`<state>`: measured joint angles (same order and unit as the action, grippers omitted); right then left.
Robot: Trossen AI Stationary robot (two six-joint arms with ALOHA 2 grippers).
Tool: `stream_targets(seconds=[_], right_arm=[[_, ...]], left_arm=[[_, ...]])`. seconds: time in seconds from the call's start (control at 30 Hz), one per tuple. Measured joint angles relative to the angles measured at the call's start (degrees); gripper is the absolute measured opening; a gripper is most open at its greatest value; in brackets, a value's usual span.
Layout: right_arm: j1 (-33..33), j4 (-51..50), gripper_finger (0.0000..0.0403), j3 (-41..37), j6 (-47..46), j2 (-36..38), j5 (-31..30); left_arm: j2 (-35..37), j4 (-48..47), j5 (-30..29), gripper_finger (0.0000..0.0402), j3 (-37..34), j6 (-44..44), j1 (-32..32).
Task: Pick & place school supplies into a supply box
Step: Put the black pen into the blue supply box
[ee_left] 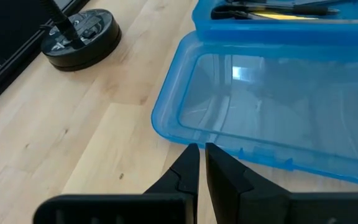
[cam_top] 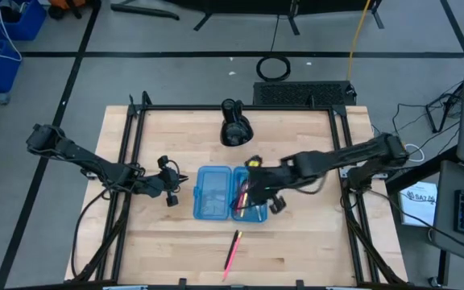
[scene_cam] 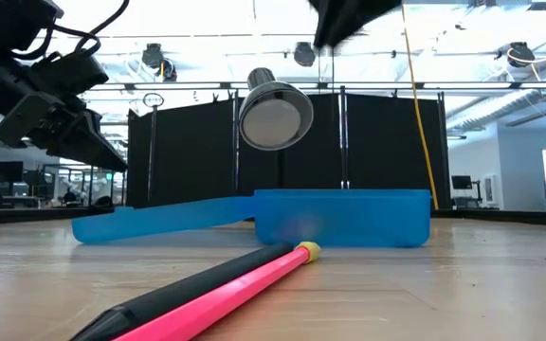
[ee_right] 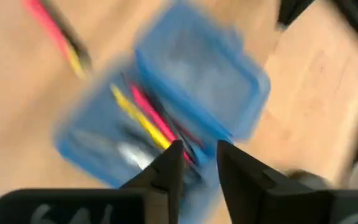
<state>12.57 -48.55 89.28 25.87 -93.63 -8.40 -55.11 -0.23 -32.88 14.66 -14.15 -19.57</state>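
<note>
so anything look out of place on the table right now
One pink pen and one black pen lie on the bare table, on the camera side of the open box, while the other supplies sit inside the box's right half under the right gripper. Nothing looks spilled or damaged.

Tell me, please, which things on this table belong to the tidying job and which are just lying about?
Job:
- translucent light-blue hinged plastic box, open
- yellow, pink and dark pens already in one half
- pink pen and black pen on the table
- right gripper, open above the box

Lying about:
- black dome-shaped object at the table's far edge
- left gripper, shut, waiting beside the box
</note>
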Motion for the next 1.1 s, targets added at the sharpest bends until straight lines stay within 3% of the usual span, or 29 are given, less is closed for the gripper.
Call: stream_targets(seconds=[0.17,0.3,0.53,0.7,0.77,0.93,1.1], right_arm=[[2.9,13.1,0.0041,-9.2,-20.3,7.2,2.6],[6.2,27.7,0.0005,-23.2,-25.6,11.2,2.7],[11.0,61.1,0.0001,-47.8,-31.7,17.4,-2.1],[11.5,79.7,0.0001,-63.0,-40.0,20.7,-2.5],[11.6,86.5,0.0001,-68.1,-42.0,21.5,-5.6],[10.9,101.2,0.0001,-76.8,-43.2,21.7,-9.7],[10.7,104.1,0.0,-79.8,-43.2,21.6,-11.2]], left_arm=[[0.0,0.4,0.0,0.0033,0.0,0.2,0.0],[0.0,0.6,0.1,0.0033,0.0,0.1,0.0],[0.0,-0.1,1.6,0.0033,0.0,0.3,0.0],[0.0,-0.1,0.9,0.0033,0.0,0.2,0.0],[0.0,0.0,0.9,0.0033,0.0,0.1,0.0],[0.0,0.0,0.7,0.0033,0.0,0.1,0.0],[0.0,0.4,-0.2,0.0033,0.0,0.0,0.0]])
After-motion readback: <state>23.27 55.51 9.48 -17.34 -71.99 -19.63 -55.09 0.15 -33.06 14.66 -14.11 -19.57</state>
